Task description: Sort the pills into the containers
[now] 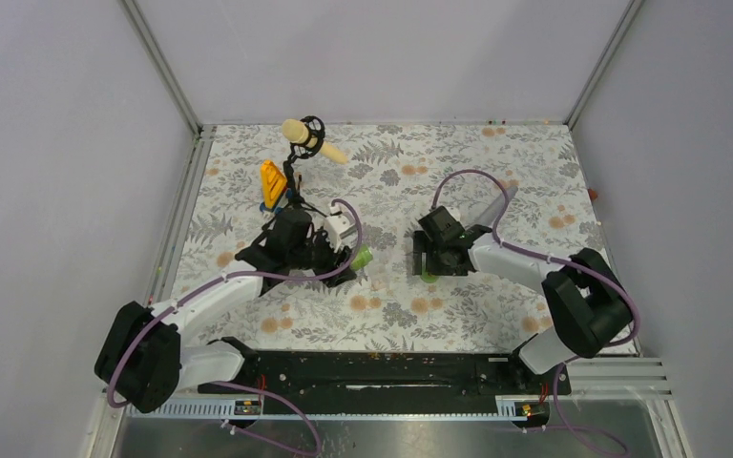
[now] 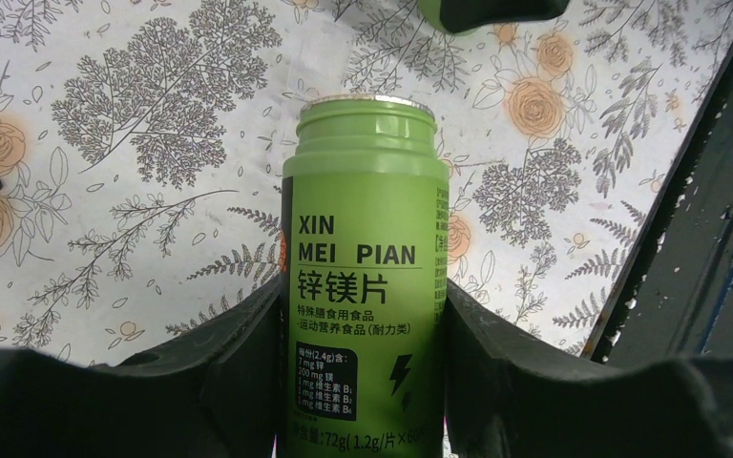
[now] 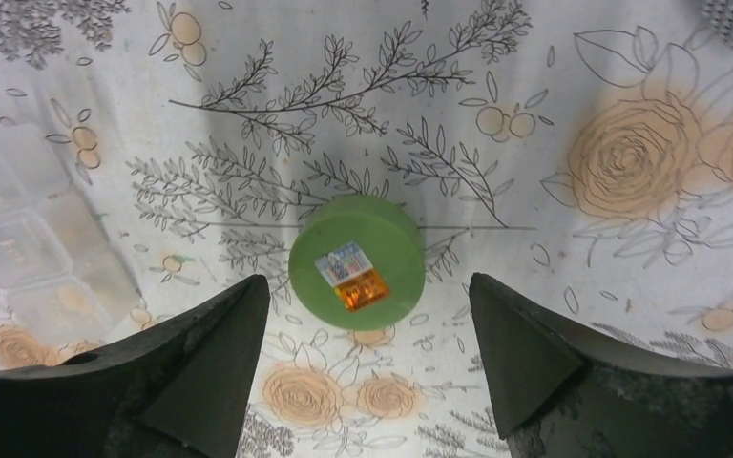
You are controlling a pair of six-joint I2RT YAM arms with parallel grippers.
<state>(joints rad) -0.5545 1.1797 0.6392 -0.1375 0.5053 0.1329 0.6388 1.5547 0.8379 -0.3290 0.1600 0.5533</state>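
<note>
Jaws on the left gripper point(image 2: 361, 315) pinch the green bottle point(image 2: 363, 219) at its label; you see its uncapped mouth projecting beyond the fingertips. Jaws on the right gripper point(image 3: 367, 283) stand spread. Between them, touching neither, you find the green cap point(image 3: 356, 261) lying flat on the patterned mat point(image 3: 534, 114). Left of the right jaws, outside them, lies the clear container point(image 3: 29, 248), almost lost against the pattern.

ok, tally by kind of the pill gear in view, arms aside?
Green bottle: 1, uncapped
Green cap: 1, lying on the mat
Clear plastic container: 1
Total: 3
</note>
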